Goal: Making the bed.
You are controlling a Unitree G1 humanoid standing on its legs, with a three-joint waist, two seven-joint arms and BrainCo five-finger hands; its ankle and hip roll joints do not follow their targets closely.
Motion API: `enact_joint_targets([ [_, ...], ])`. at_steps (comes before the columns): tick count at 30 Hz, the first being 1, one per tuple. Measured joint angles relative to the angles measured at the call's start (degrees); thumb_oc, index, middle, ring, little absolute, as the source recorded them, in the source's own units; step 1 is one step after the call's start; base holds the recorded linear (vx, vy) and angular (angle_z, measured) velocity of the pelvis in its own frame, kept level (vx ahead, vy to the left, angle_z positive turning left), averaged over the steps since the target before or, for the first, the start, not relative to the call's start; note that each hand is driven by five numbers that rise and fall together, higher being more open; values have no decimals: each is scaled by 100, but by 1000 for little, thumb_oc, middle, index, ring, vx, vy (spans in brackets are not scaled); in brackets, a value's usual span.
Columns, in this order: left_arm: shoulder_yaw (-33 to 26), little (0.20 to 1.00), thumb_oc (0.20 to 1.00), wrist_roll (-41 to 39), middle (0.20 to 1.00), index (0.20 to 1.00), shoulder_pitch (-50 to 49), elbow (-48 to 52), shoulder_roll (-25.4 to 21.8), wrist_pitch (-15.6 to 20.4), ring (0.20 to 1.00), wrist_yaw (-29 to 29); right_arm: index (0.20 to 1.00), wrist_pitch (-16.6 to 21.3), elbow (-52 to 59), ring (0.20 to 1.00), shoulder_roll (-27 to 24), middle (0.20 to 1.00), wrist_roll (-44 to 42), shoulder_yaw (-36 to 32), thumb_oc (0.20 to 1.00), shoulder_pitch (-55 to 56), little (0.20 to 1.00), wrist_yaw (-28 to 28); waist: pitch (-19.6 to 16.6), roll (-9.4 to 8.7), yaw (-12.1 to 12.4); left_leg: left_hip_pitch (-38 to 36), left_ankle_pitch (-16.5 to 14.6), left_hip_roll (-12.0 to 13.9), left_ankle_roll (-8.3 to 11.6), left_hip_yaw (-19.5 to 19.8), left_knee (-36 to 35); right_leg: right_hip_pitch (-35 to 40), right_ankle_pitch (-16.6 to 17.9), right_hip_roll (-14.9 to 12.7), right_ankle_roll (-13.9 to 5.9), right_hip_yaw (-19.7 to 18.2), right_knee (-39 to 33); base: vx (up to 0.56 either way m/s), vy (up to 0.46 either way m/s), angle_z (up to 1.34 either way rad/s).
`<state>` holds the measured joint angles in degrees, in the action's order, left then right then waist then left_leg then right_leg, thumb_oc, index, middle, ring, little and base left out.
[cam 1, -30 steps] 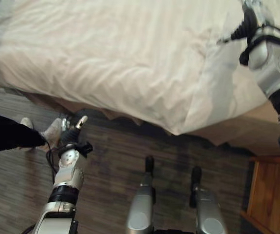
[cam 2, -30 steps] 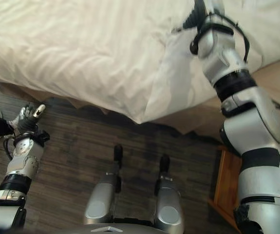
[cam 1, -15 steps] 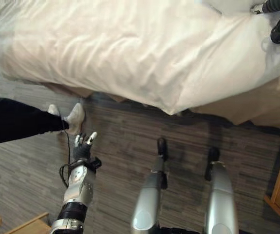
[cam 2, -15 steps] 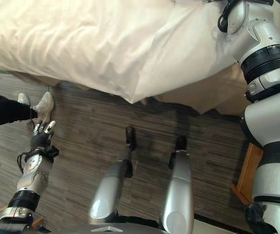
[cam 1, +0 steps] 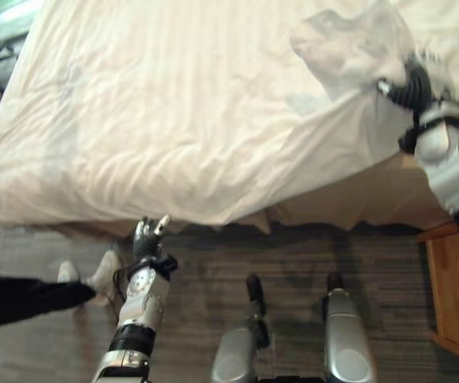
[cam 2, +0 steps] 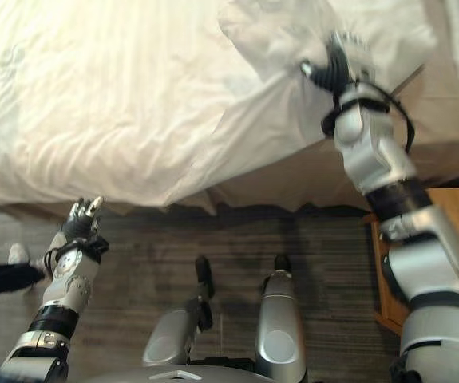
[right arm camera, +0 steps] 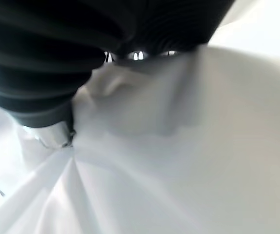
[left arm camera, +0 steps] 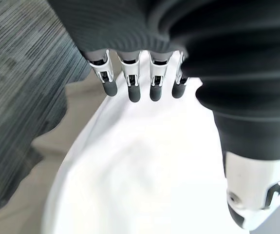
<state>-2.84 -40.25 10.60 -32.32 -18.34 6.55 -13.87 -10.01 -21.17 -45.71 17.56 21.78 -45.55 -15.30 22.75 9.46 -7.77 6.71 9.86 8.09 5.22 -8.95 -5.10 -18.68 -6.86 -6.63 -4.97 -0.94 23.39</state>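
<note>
A white duvet covers the bed, wrinkled and hanging over the near side. Its right corner is raised in a crumpled peak. My right hand is shut on that corner, and the right wrist view has cloth bunched against the thumb with folds fanning out from it. My left hand hangs low by the bed's near edge, open with straight fingers, holding nothing; past them lies the duvet's edge.
The beige bed base shows under the lifted corner. A wooden nightstand stands at the right. A person's dark leg and light shoe are on the striped carpet beside my left arm.
The view has swung up toward the bed. My right hand has raised the duvet's corner into a peak. My left hand now sits closer to the bed's edge.
</note>
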Motion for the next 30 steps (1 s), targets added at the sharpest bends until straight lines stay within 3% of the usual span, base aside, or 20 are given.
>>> enact_joint_targets([
  [2,-4,1000,1000,3,1000,1000,-92,-2,17,-49,1000,4,200,34,61,200,4,200,11,-122,200,413,200,-5,-116,-73,-114,-76,-16,-21,5,-162,19,39,106,48,-37,-185,-158,-39,70,-48],
  [3,-10,1000,1000,5,1000,1000,-219,8,55,-86,1000,15,357,45,116,357,82,357,39,-245,357,723,357,4,-186,-94,-226,-145,-42,-40,-53,-298,-1,101,155,52,-92,-317,-274,-66,70,-48],
  [4,-8,1000,1000,5,1000,1000,-309,9,62,-100,1000,22,1000,35,115,1000,207,1000,41,-340,1000,809,1000,17,-211,-102,-272,-202,-82,-46,-112,-381,-24,105,170,46,-143,-376,-314,-77,45,-49],
  [10,105,1000,1000,33,1000,1000,-415,-9,337,-199,1000,76,1000,84,-59,1000,622,1000,-69,-641,1000,1364,1000,173,-331,80,-604,-194,-202,-127,-138,-871,-55,-4,484,63,-257,-900,-753,-47,25,-41],
  [18,233,1000,1000,129,1000,1000,-497,-4,790,-215,1000,120,1000,183,-916,1000,867,1000,-158,-1060,1000,2961,1000,204,-413,244,-680,-328,-269,-76,-56,-1105,-60,149,673,132,-296,-1076,-1068,13,-18,-16],
  [20,307,1000,1000,243,1000,1000,-596,-19,843,-216,1000,129,1000,219,-1416,1000,924,1000,57,-1010,1000,3325,1000,221,-405,222,-782,-396,-284,-47,-37,-1098,-60,253,691,156,-293,-1053,-1138,15,-34,1],
  [24,380,1000,1000,292,1000,1000,-752,-69,956,-216,1000,166,1000,188,-2753,1000,1115,1000,441,-823,1000,3503,1000,371,-410,150,-762,-531,-319,26,-30,-1086,-61,477,711,199,-274,-1015,-1278,15,-23,-2],
  [25,552,1000,1000,295,1000,1000,-730,-125,988,-217,1000,172,1000,48,-3990,1000,1342,1000,525,-661,1000,3376,1000,441,-458,40,-602,-608,-358,88,27,-1060,-61,608,714,233,-270,-945,-1377,27,-34,6],
  [27,592,1000,1000,295,1000,1000,-781,-122,972,-216,1000,172,1000,-48,-4321,1000,1399,1000,624,-599,1000,3405,1000,478,-538,-95,-569,-598,-388,120,68,-1006,-62,669,726,231,-252,-877,-1461,20,-13,14],
  [28,593,1000,1000,295,1000,1000,-785,-133,941,-225,1000,166,928,-45,-4322,928,1363,928,635,-626,928,3379,928,496,-542,-154,-581,-607,-388,116,68,-952,-59,707,734,227,-242,-858,-1502,17,-17,10],
  [29,569,1000,1000,295,1000,1000,-788,-133,886,-220,1000,151,241,-64,-4233,241,1262,241,633,-685,241,3239,241,511,-629,-239,-569,-622,-388,100,67,-924,-59,763,797,208,-231,-845,-1590,12,-13,4],
  [30,557,1000,1000,295,1000,1000,-787,-141,879,-220,1000,138,200,-80,-4095,200,1218,200,549,-776,200,3178,200,511,-654,-293,-571,-618,-388,110,65,-917,-61,800,804,217,-233,-841,-1633,0,0,0],
])
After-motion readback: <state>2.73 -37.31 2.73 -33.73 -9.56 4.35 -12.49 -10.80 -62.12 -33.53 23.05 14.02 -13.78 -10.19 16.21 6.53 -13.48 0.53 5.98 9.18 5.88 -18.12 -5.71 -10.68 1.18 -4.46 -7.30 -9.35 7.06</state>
